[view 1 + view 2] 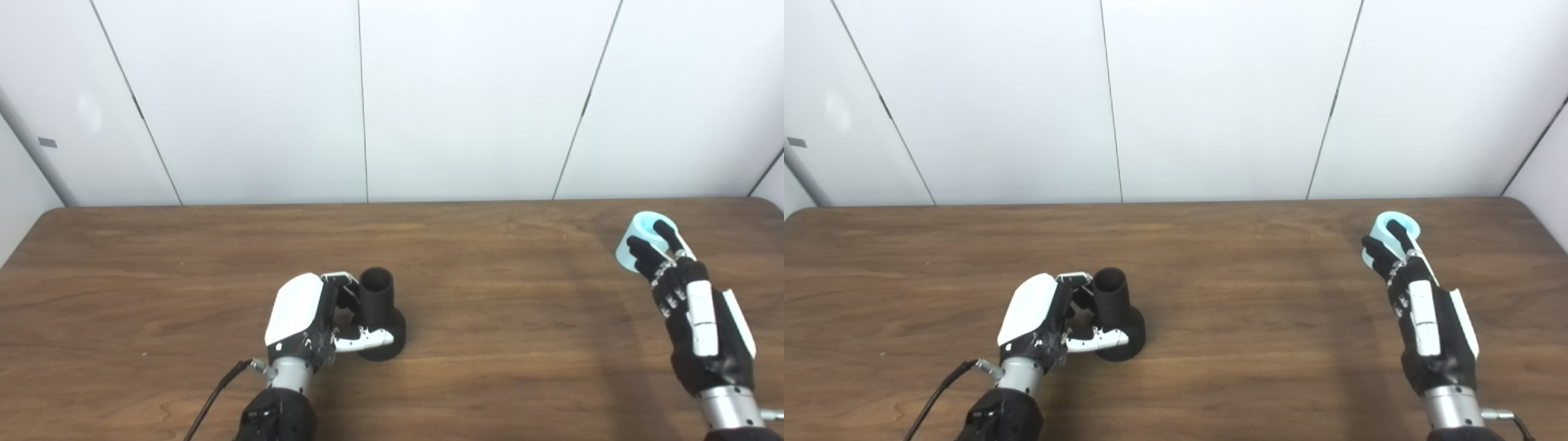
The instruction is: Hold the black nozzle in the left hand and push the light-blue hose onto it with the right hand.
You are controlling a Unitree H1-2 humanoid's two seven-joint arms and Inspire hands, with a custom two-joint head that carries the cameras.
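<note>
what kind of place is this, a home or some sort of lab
Probably a lab or robot test booth, not a home: a bare wood-grain table boxed in by plain white wall panels, with only a black plastic nozzle and a short light-blue hose piece at the robot's hands.

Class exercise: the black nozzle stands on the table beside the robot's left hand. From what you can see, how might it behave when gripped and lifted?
The black nozzle looks like rigid moulded plastic, so it should probably keep its shape under the left hand. Its wide round base suggests it stands steadily, yet laid sideways it might roll. The smooth matte neck could slip if held loosely.
</note>
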